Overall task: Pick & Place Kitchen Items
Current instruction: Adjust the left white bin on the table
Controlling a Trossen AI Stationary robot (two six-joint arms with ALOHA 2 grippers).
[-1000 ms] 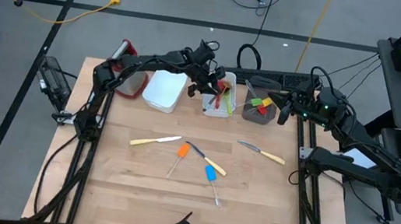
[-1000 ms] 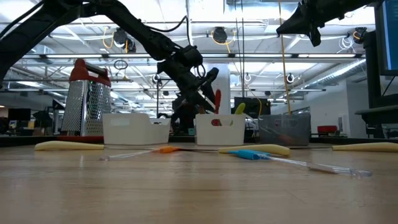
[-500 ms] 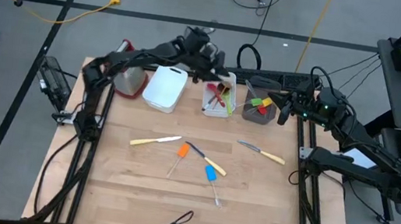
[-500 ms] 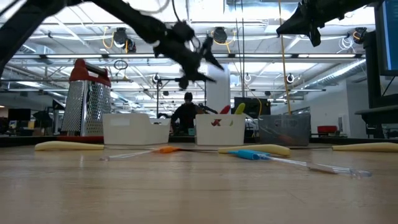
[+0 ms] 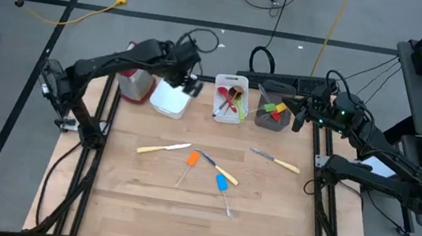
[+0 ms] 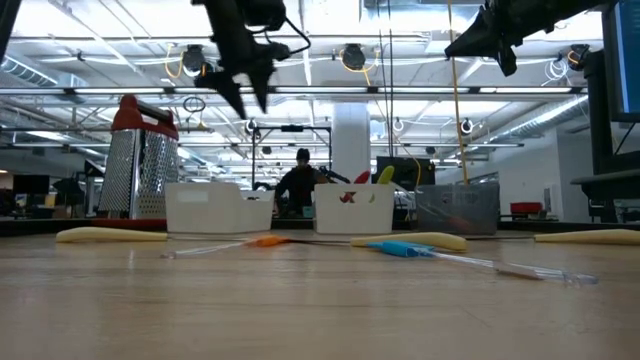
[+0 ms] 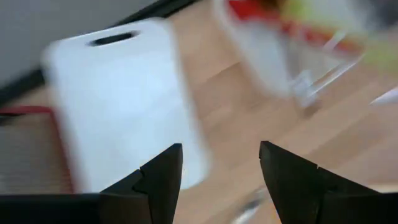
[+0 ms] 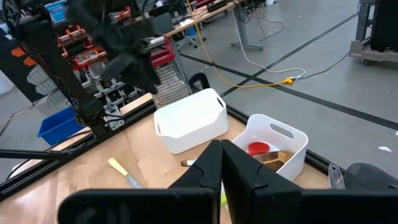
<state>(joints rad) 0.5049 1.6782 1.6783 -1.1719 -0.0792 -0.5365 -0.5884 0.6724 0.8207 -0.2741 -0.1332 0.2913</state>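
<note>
Hovering released, left gripper (image 5: pixel 189 82) above far-edge white bin (image 5: pixel 171 96); knives (image 5: pixel 163 149), spatulas (image 5: pixel 191 161) mid-table, well apart; right gripper (image 5: pixel 301 114) clenched.

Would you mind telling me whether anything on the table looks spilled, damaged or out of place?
Nothing stands out. The knives and spatulas lie loose mid-table, unsorted; both white bins and the grater stand upright, and nothing looks spilled or broken.

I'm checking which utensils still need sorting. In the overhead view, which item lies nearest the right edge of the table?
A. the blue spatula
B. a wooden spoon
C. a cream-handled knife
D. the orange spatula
C: a cream-handled knife lies alone toward the right side of the table, farther right than the orange spatula and the blue spatula; no wooden spoon lies loose on the wood.
</note>
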